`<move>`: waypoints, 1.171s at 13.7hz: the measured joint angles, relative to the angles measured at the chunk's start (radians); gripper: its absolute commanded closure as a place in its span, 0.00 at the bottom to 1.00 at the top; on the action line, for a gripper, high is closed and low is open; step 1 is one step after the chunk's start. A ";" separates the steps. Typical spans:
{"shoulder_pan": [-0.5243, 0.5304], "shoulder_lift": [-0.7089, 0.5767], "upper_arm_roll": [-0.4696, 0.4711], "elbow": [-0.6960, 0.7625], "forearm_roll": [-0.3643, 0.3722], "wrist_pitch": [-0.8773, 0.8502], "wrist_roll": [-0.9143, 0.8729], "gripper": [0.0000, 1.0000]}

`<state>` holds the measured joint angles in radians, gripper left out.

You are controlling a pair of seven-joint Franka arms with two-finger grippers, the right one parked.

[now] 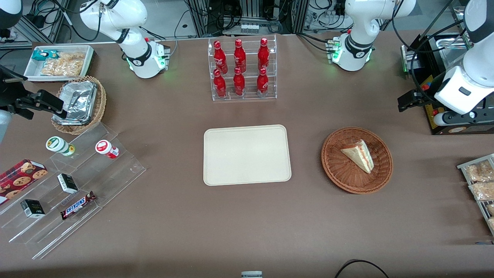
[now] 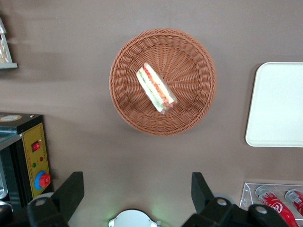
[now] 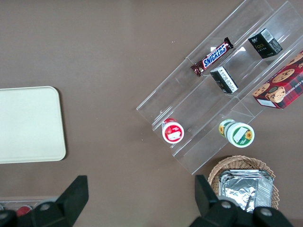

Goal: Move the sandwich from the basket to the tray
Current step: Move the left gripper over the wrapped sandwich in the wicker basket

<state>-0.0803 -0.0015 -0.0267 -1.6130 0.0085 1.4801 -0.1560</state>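
The sandwich (image 1: 359,155), a pale bread wedge with red and green filling, lies in the reddish-brown wicker basket (image 1: 335,170) toward the working arm's end of the table. The cream tray (image 1: 247,154) sits beside the basket at mid-table with nothing on it. My gripper (image 1: 406,103) hangs high above the table, farther from the front camera than the basket and off to its side. In the left wrist view the sandwich (image 2: 156,88) rests near the middle of the basket (image 2: 194,56), the tray (image 2: 279,104) shows beside it, and my gripper (image 2: 136,189) is open with nothing between its fingers (image 2: 71,191).
A clear rack of red bottles (image 1: 242,69) stands farther from the camera than the tray. A black control box with a red button (image 2: 33,161) sits by the gripper. Snack packets (image 1: 478,181) lie at the working arm's table end. A stepped acrylic shelf (image 1: 69,181) and a foil-tray basket (image 1: 79,102) are toward the parked arm's end.
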 measured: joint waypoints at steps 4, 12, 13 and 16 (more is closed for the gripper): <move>-0.008 0.007 -0.006 -0.004 0.000 0.006 0.046 0.00; -0.008 0.058 -0.005 -0.263 0.000 0.289 0.063 0.00; -0.008 0.060 -0.005 -0.311 0.000 0.352 0.064 0.00; -0.008 0.062 -0.005 -0.448 0.000 0.535 0.064 0.00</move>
<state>-0.0883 0.0609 -0.0318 -2.0608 0.0085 2.0154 -0.0919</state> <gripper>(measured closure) 0.000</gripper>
